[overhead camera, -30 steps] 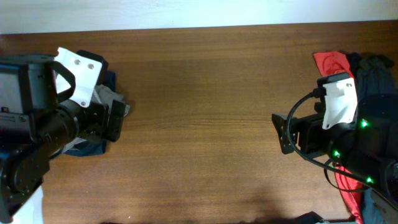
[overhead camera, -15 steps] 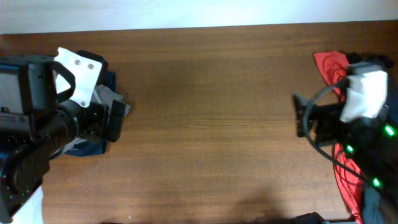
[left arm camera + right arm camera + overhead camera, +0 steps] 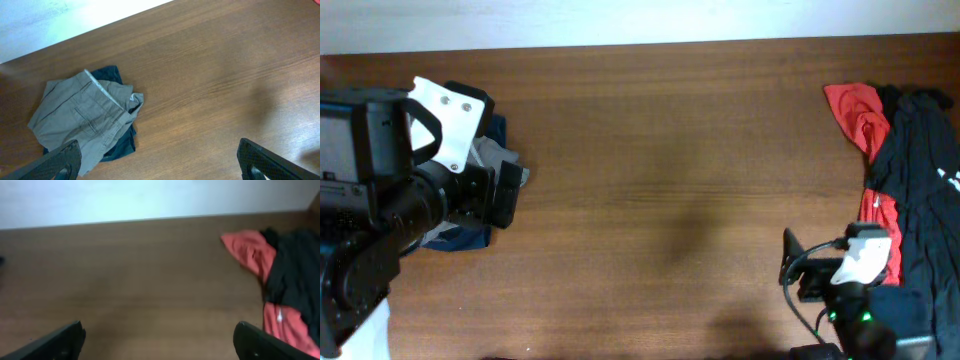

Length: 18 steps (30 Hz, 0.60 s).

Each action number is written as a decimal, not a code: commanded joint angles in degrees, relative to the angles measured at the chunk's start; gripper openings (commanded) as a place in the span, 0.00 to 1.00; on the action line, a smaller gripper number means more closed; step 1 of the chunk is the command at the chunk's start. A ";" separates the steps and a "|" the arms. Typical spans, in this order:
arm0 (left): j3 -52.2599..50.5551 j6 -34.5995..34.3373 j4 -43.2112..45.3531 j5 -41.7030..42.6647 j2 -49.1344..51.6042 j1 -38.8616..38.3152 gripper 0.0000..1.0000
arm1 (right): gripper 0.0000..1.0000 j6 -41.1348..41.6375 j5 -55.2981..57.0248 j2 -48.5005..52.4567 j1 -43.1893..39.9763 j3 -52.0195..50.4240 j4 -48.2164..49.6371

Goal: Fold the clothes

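The clothes [image 3: 80, 117], a grey-khaki shorts-like garment, lie crumpled with the waistband up on the table's left side. In the overhead view my left arm hides most of the clothes [image 3: 498, 160]. My left gripper [image 3: 160, 165] hangs open above the bare wood just right of them, its left finger [image 3: 60, 162] over the fabric's edge, holding nothing. From above, the left gripper [image 3: 508, 195] points right. My right gripper [image 3: 788, 265] is open and empty near the front right of the table. In its own view the right gripper [image 3: 160, 342] faces bare wood.
A dark navy garment [image 3: 120, 145] lies under the grey one. A red garment [image 3: 855, 110] and a black garment [image 3: 920, 150] are heaped at the right edge, also seen as the red garment [image 3: 250, 247] and the black garment [image 3: 295, 265]. The wooden table [image 3: 660, 150] stretches between the arms.
My right arm has pulled back from the right-middle of the table to the front right corner, uncovering the red and black garments. The left arm and the grey clothes have not moved.
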 commanded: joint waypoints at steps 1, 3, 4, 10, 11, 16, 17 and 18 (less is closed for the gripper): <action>-0.02 -0.74 0.07 -0.39 -0.31 -0.28 0.99 | 0.99 1.95 -0.37 -5.33 -0.74 -6.01 0.66; -0.02 -0.74 0.07 -0.39 -0.31 -0.28 0.99 | 0.99 1.95 -0.92 -7.21 -0.72 -9.25 0.70; -0.02 -0.74 0.07 -0.39 -0.31 -0.28 0.99 | 0.99 1.95 -1.27 -7.91 -0.72 -10.54 0.72; -0.02 -0.74 0.07 -0.39 -0.31 -0.28 0.99 | 0.99 1.95 -1.42 -11.80 -0.85 -17.66 2.62; -0.02 -0.74 0.07 -0.39 -0.31 -0.28 0.99 | 0.99 1.95 -1.44 -12.41 -1.22 -18.80 2.95; -0.02 -0.74 0.07 -0.39 -0.31 -0.28 0.99 | 0.99 1.95 -1.57 -13.75 -4.22 -23.76 6.16; -0.04 -0.74 0.07 -0.39 -0.31 -0.28 0.99 | 0.99 1.95 -1.92 -13.75 -4.83 -24.37 6.73; -0.02 -0.74 0.07 -0.39 -0.31 -0.28 0.99 | 0.99 1.95 -1.90 -13.75 -5.31 -24.81 7.02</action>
